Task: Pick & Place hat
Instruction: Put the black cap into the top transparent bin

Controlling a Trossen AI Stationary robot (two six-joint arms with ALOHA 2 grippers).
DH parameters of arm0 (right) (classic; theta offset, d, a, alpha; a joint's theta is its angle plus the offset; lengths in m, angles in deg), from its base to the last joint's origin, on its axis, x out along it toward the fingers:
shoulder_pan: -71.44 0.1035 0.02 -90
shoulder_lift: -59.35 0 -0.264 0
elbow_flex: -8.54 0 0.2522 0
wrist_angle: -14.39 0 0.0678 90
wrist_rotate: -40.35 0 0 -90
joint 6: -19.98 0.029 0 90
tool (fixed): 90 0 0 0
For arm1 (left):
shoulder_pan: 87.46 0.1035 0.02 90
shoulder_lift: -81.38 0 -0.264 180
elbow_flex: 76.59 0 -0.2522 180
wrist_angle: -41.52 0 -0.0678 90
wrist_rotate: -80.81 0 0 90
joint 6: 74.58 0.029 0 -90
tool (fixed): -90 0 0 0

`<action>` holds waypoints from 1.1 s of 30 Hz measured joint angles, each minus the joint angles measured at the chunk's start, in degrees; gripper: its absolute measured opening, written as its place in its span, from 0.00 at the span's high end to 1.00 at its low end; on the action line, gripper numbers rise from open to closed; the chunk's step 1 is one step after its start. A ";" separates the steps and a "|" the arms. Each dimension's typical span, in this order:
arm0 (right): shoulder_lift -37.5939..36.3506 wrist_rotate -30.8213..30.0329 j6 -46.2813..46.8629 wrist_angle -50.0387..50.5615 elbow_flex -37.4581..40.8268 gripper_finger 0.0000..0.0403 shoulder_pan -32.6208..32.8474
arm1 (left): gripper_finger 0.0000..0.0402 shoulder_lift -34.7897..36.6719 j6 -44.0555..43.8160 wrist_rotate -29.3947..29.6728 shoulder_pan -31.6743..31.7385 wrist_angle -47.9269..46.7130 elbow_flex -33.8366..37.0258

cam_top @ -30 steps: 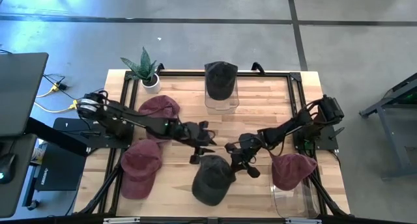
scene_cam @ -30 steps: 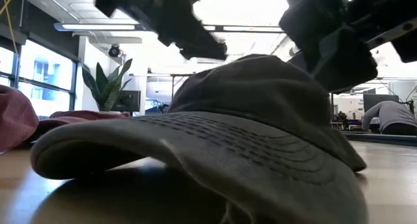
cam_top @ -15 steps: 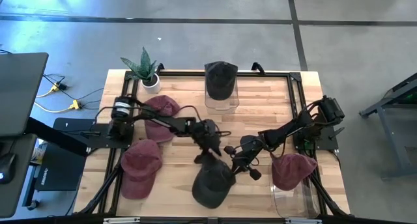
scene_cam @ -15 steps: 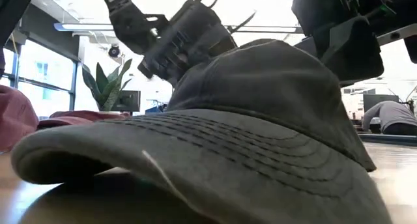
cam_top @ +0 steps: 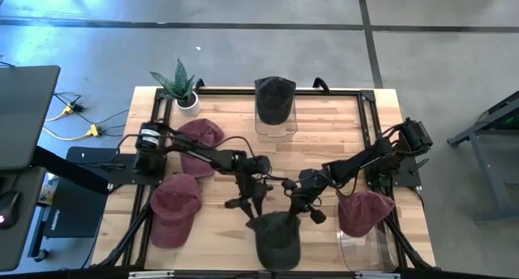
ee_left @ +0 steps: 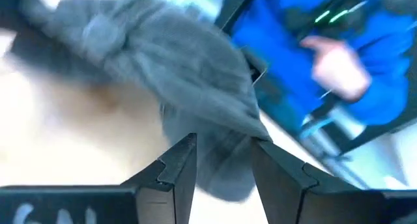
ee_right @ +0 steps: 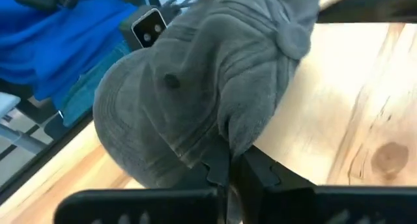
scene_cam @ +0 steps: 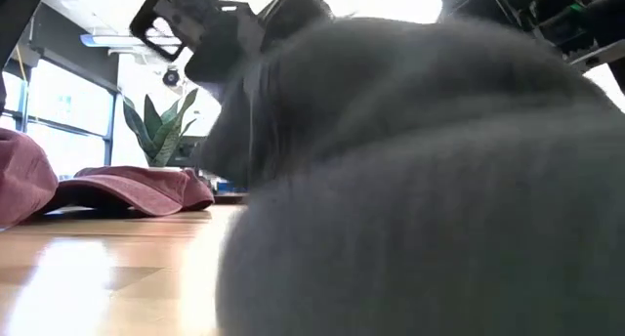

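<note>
A dark grey hat (cam_top: pixel 277 240) sits near the table's near edge, brim toward that edge. It fills the low view (scene_cam: pixel 439 180), blurred. My left gripper (cam_top: pixel 250 204) is at the far left side of its crown, my right gripper (cam_top: pixel 297 208) at the far right side. The right one is shut on the hat's cloth, the left one part open around it. In the left wrist view the grey hat (ee_left: pixel 163 74) runs down between my left gripper's (ee_left: pixel 221 165) fingers. In the right wrist view the hat (ee_right: pixel 195 87) reaches into my right gripper (ee_right: pixel 229 168). My left gripper has bunched cloth of the hat's crown edge (ee_left: pixel 225 136) between its two fingers, coming from the far left side and slanting down. How many layers, I cannot tell. My right gripper pinches a fold at the crown's lower edge (ee_right: pixel 238 136) between nearly closed fingers, coming from the far right side.
Two maroon hats (cam_top: pixel 199 137) (cam_top: pixel 174 206) lie on the table's left half. A dark hat sits on a clear container (cam_top: pixel 274 121) at the far edge, a maroon hat on another clear container (cam_top: pixel 361 238) near right. A potted plant (cam_top: pixel 180 88) stands far left. A person in blue (ee_left: pixel 339 61) is beyond the near edge.
My left gripper has moved toward the near edge, onto the grey hat's crown. The hat has slid toward the near edge and turned, so its brim now points at that edge. My right gripper has barely shifted.
</note>
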State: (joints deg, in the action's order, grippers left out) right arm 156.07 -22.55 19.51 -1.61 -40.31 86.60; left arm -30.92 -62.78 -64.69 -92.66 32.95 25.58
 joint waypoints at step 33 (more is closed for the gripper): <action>-1.62 -8.54 0.48 0.18 -0.01 0.98 -0.02 | 0.66 1.89 -21.19 22.76 -5.22 3.26 0.06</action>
State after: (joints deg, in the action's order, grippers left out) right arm 154.46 -31.09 19.99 -1.43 -40.33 86.57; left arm -29.03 -83.97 -41.93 -97.88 36.21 25.64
